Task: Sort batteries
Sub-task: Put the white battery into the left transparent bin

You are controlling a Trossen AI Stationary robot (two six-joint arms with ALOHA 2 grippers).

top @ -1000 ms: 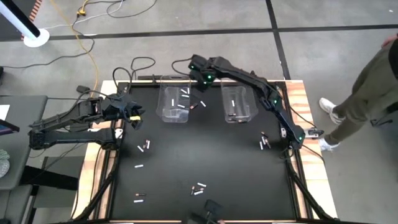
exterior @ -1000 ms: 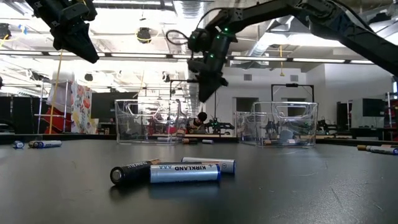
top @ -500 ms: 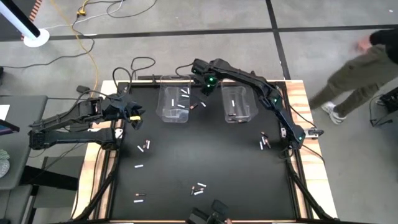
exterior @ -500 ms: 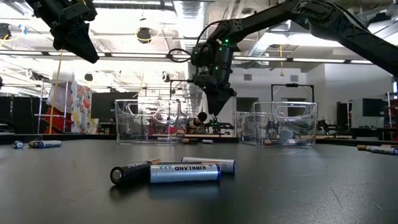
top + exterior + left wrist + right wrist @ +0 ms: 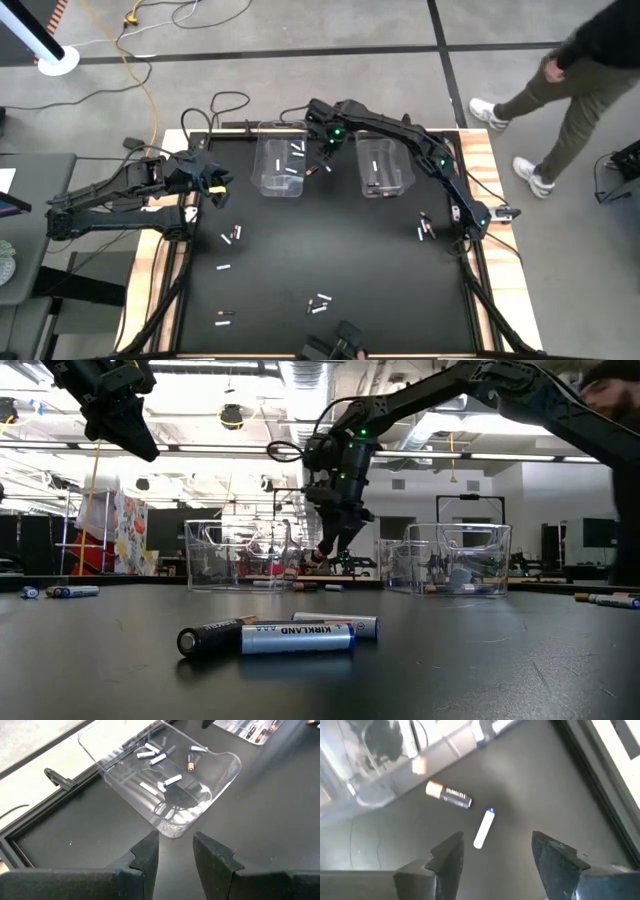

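Batteries (image 5: pixel 229 236) lie scattered over the black table (image 5: pixel 330 260); two more (image 5: pixel 484 828) sit between the clear bins (image 5: pixel 280 160) in the upper middle. Above those two hangs the right gripper (image 5: pixel 323 150), fingers spread and empty. The left gripper (image 5: pixel 214 186), centre left, holds its fingers slightly apart, empty.

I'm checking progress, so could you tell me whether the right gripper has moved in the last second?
Yes. The right gripper has come down between the two clear bins, toward the table.
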